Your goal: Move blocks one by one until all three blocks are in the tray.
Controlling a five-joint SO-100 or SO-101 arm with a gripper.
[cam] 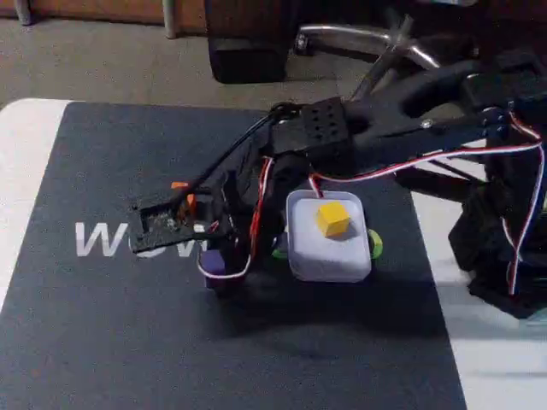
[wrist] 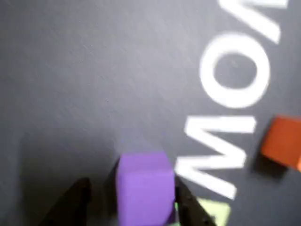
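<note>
Resting on the dark mat [wrist: 94,70] at lower centre of the wrist view, the purple block [wrist: 146,190] sits between the hand's [wrist: 134,202] parted fingers; orange block [wrist: 282,141] right; yellow block [cam: 332,219] in the tray [cam: 329,260].

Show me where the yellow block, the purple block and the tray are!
yellow block [cam: 332,219], fixed view, top face.
purple block [wrist: 145,190], wrist view, front face.
tray [cam: 329,265], fixed view, near rim.
</note>
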